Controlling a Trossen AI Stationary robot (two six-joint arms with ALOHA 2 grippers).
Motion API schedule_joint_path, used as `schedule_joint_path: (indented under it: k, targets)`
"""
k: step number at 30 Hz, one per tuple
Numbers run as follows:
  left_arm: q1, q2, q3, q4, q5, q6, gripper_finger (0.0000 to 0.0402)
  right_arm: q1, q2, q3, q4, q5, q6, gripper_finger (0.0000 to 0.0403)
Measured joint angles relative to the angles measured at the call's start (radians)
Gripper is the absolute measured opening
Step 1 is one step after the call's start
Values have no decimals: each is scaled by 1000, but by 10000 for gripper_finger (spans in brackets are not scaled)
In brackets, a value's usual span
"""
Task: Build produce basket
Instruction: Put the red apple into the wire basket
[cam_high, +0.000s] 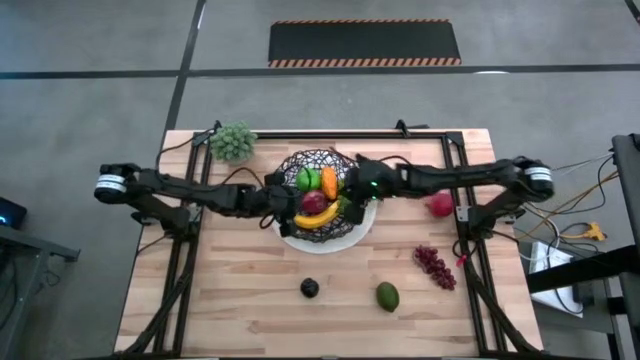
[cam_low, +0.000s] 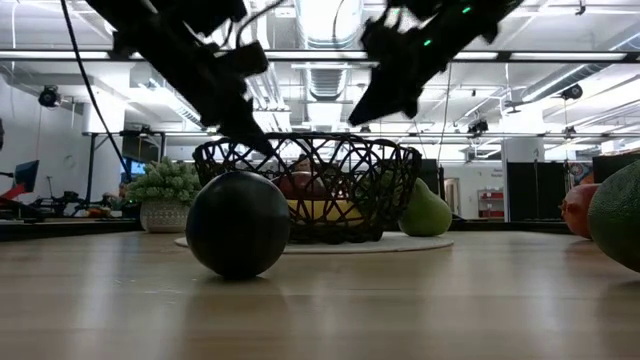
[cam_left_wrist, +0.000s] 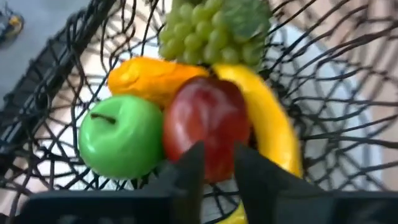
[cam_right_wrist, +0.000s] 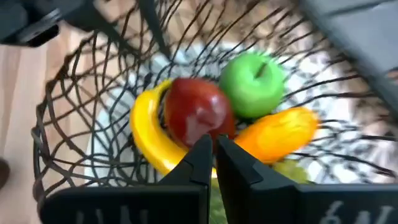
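The black wire basket (cam_high: 322, 165) stands on a white plate (cam_high: 362, 228) at mid-table. It holds a green apple (cam_left_wrist: 121, 140), a carrot (cam_left_wrist: 152, 78), a red apple (cam_left_wrist: 208, 124) and a banana (cam_left_wrist: 267, 121). A knobbly green piece (cam_left_wrist: 208, 28) sits at the basket's right side. My left gripper (cam_high: 285, 200) is nearly shut at the basket's left rim, pointing at the red apple. My right gripper (cam_high: 350, 192) is shut, above the right rim (cam_low: 400, 150). A dark plum (cam_high: 310, 288), an avocado (cam_high: 387, 296), dark grapes (cam_high: 435, 266) and a red fruit (cam_high: 440, 205) lie on the table. My left gripper (cam_left_wrist: 217, 165) stands at the basket's left rim (cam_low: 215, 150), slanting down from the table's left. I cannot tell whether a finger touches the wire. My right gripper (cam_right_wrist: 214, 152) touches nothing.
A pale green leafy cluster in a pot (cam_high: 232, 142) stands near the far left corner. Black frame rails (cam_high: 185, 260) run along the table's left, right and far edges. Bare wood (cam_high: 250, 300) lies at the near left.
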Motion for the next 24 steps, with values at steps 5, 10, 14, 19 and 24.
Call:
schedule_joint_path:
  k: [5, 10, 14, 19, 24]
  targets:
    - [33, 13, 1, 5, 34, 0, 10, -72, 151, 97, -56, -159, 12, 9]
    - [37, 16, 1, 11, 34, 0, 2, -102, 261, 177, -112, -225, 29, 9]
    - [38, 20, -9, 12, 38, 0, 1, -109, 308, 223, -135, -226, 28, 9]
    - [42, 23, -41, 47, 38, -12, 1, -109, 318, 259, -181, -192, 14, 9]
    - [41, 23, -64, 61, 38, -28, 1, -112, 304, 279, -253, -121, 11, 9]
